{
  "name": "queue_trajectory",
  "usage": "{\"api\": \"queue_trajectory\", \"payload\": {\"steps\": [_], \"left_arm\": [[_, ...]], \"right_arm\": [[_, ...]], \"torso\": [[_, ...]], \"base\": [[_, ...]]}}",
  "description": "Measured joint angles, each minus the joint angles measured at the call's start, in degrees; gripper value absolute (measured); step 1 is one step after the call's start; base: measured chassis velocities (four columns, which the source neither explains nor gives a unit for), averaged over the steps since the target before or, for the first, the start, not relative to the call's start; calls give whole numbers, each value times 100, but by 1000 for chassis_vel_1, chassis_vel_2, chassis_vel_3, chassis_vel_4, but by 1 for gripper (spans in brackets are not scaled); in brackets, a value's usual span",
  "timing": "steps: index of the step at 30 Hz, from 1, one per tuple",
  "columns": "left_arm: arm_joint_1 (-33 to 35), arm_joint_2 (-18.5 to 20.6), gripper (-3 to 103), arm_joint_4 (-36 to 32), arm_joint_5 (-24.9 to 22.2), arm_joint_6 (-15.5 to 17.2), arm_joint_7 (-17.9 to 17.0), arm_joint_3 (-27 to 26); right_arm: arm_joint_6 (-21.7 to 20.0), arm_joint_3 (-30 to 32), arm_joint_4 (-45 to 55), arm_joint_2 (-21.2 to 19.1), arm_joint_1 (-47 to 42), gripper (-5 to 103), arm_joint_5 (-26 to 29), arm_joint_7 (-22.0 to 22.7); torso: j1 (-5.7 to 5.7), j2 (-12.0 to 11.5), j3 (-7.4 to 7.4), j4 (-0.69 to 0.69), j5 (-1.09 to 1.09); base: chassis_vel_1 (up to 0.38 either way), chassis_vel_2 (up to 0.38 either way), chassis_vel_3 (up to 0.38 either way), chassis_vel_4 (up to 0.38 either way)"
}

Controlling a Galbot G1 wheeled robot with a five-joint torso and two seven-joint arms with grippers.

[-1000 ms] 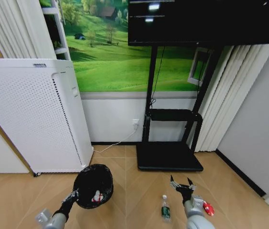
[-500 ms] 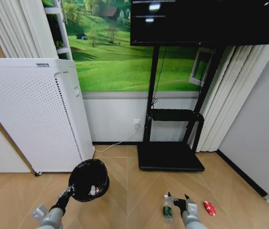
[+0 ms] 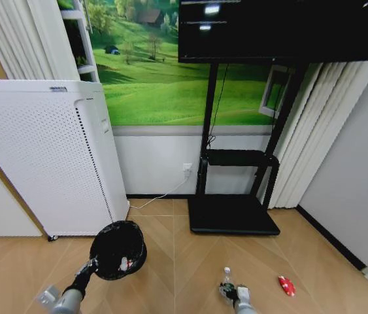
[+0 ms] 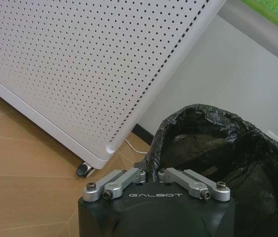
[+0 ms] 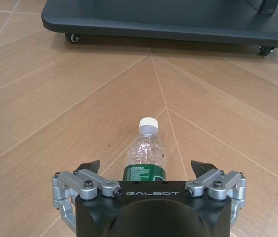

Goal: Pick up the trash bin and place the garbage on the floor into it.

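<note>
Head view. Left gripper [image 3: 91,264] at lower left of frame, fingers clamped on the near rim of the trash bin [image 3: 118,249]; bin held clear of the floor [image 3: 184,261], mouth tipped toward the camera. Red-and-white wad [image 3: 124,264] visible inside the bin. Right gripper [image 3: 234,293] at bottom centre-right, low over the floor, right at the clear bottle [image 3: 226,285], which lies with white cap pointing toward the TV stand base [image 3: 233,222]. Small red piece [image 3: 285,286] on the floor to the right of the bottle, apart from it. White perforated appliance [image 3: 40,157] filling the left of frame, behind the bin.

Left wrist view. Left gripper [image 4: 154,174] at bottom centre, fingers drawn nearly together, pinching the rim of the trash bin [image 4: 218,148] with its crinkled black liner. Bin occupying lower right. Perforated appliance [image 4: 79,64] across upper left, castor resting on the floor [image 4: 25,187].

Right wrist view. Right gripper [image 5: 147,170] at bottom centre, fingers spread wide, gripping nothing. Bottle [image 5: 145,153] lying on the floor [image 5: 79,98] between the two fingers, green label next to the gripper body, cap toward upper frame; contact with the fingers not evident. TV stand base [image 5: 168,19] on castors along the top edge.
</note>
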Motion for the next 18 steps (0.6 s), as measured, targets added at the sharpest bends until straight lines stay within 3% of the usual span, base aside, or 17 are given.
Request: {"api": "queue_trajectory", "payload": {"steps": [18], "left_arm": [[28, 20, 5, -53, -3, -1, -9, -16]], "right_arm": [[268, -69, -1822, 231, 980, 100, -681, -212]], "torso": [[0, 0, 0, 1, 0]], "base": [[0, 0, 0, 0]]}}
